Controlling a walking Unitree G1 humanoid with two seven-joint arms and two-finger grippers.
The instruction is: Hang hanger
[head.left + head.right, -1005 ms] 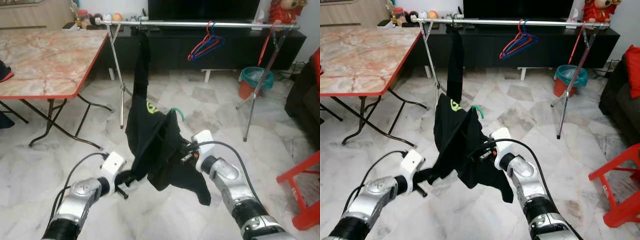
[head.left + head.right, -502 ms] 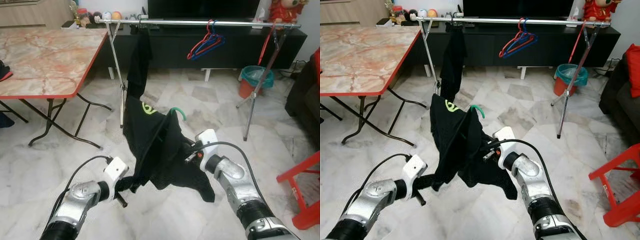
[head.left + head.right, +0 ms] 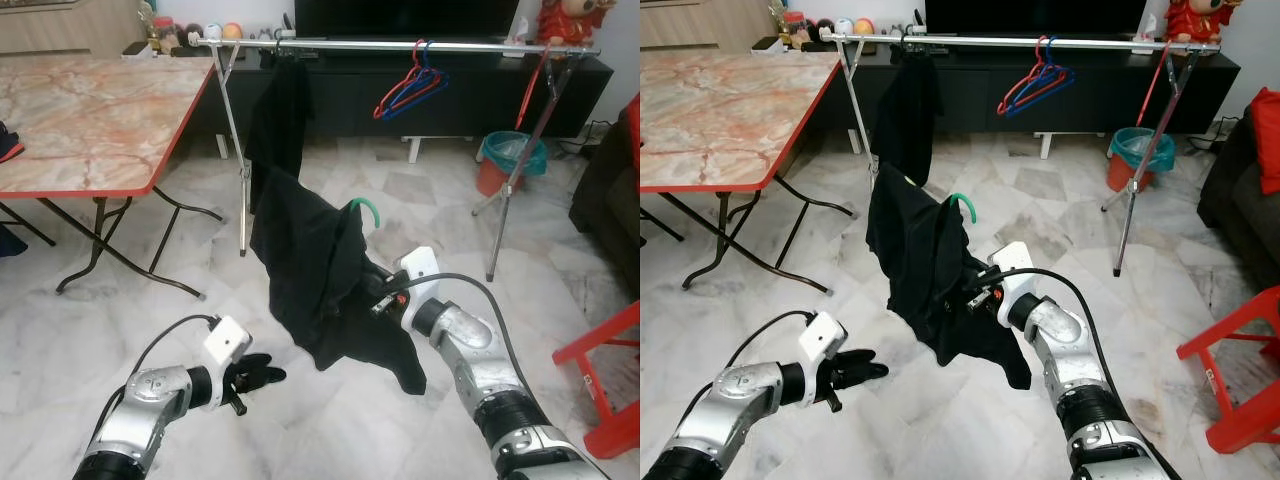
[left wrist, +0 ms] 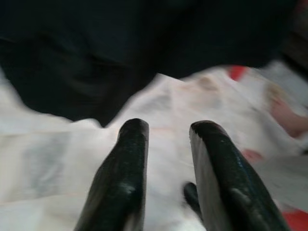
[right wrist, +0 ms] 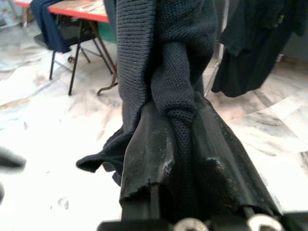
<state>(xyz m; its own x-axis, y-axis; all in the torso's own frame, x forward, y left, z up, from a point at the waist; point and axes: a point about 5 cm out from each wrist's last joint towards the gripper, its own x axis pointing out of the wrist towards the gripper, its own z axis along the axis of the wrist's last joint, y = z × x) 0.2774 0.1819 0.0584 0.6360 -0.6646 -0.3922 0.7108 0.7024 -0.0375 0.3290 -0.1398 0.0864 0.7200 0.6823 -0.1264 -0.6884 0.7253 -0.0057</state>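
Right claw (image 3: pixel 975 298) pinches the limp black knit garment (image 3: pixel 930 265) draped over a green-hooked hanger (image 3: pixel 962 203), mid-air short of the silver rail (image 3: pixel 1040 43); left claw (image 3: pixel 862 371) empty, fingers parted; fabric soft and slippery, better gripped at the stiff hanger.

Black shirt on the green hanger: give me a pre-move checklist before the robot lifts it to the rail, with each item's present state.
1. Right gripper clamped on the black shirt: ok, the knit fabric is pinched between its fingers.
2. Left gripper free of the shirt: ok, open and high over the floor, apart from the cloth.
3. Green hanger hook exposed: ok, it sticks out above the shirt.
4. Hanger itself gripped, not only the cloth: cannot tell, fabric hides it.
5. Space on the rail: ok, a bare stretch lies between the hung black garment and the red and blue hangers.
6. Shirt seated evenly on the hanger: not ok, it hangs bunched and lopsided.
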